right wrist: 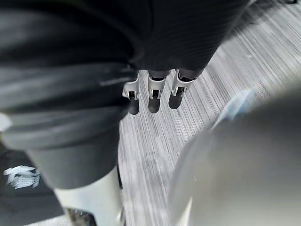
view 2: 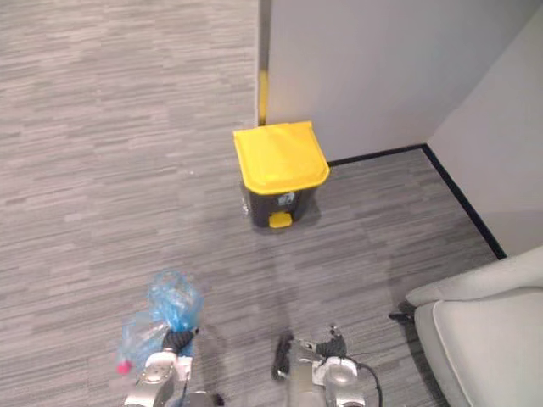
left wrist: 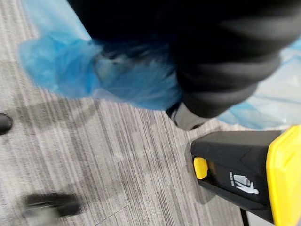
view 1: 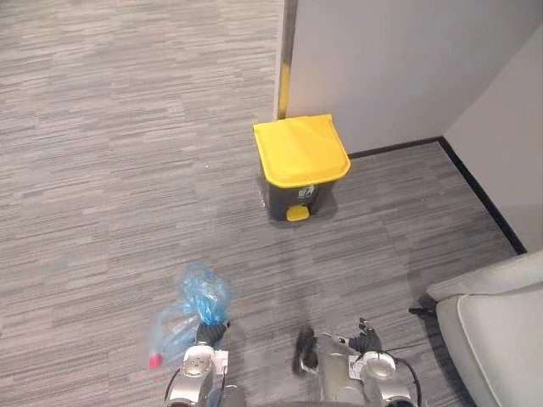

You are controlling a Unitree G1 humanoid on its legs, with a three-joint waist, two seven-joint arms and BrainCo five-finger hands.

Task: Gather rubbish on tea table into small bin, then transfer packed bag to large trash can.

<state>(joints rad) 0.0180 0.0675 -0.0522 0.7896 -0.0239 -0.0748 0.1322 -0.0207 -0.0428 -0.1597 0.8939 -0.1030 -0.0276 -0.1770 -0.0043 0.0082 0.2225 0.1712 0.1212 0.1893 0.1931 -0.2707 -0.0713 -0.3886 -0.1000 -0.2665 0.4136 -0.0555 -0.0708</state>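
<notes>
Grey carpet, wall corner ahead | bin (view 1: pixel 301 151), yellow lid down, stands by the wall | blue bag (view 1: pixel 202 297) well short of it, long axis slanting toward the bin | left hand (view 1: pixel 212 330) clenched on its neck, bag bulging ahead and left of the hand | right hand (right wrist: pixel 154 96) fingers straight, holding nothing

Open carpet (view 1: pixel 127 170) up to closed yellow-lidded trash can (view 1: pixel 301 165); grey seat (view 1: pixel 501 326) at right.
</notes>
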